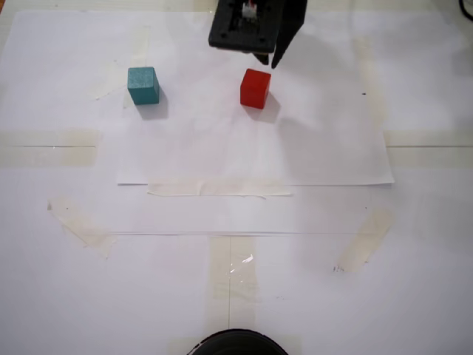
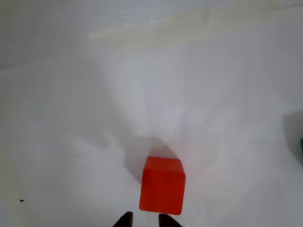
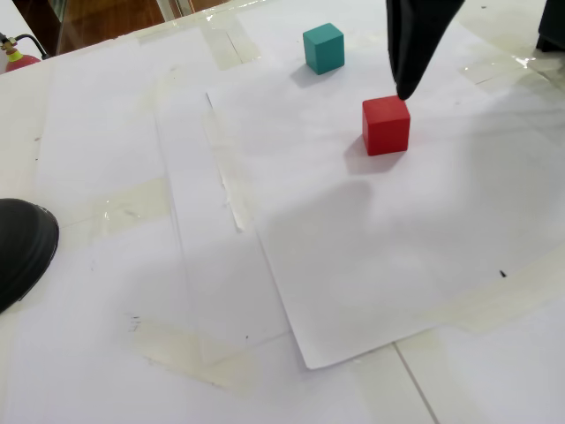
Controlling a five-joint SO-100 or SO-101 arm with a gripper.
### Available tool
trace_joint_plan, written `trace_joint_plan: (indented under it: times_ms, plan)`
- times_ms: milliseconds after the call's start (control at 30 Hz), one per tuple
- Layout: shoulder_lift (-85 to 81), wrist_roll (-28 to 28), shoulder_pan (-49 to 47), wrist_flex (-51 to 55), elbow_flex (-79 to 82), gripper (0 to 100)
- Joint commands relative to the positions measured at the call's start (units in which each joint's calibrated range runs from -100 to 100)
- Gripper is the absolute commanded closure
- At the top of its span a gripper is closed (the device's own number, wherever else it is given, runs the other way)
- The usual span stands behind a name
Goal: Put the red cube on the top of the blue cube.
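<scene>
A makeshift test bench: white paper (image 1: 251,155) taped (image 1: 219,189) flat over a table (image 3: 71,97), wooden floor beyond.

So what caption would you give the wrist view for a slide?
Gripper tips poised just short of the red cube on white paper.

In a fixed view we see the red cube (image 1: 255,88) on the paper sheet (image 1: 295,148), well right of the blue cube (image 1: 143,85). The gripper (image 1: 267,59) hangs just behind the red cube, apart from it.
</scene>
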Motion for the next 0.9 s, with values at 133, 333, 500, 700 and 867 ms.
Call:
trace_joint_plan:
  times_ms: [133,333,500,700,867]
  plan:
    - [-2.27,-0.34,-0.80,-4.24,2.14,80]
    - [-2.70,-0.34,-1.55,-11.25,6.86,77]
    - [-2.53,-0.29,-1.63,-12.72,8.31,76]
    - [-2.10,-0.10,-1.10,-14.92,10.13,76]
    - [-1.76,0.24,-0.49,-16.55,12.12,76]
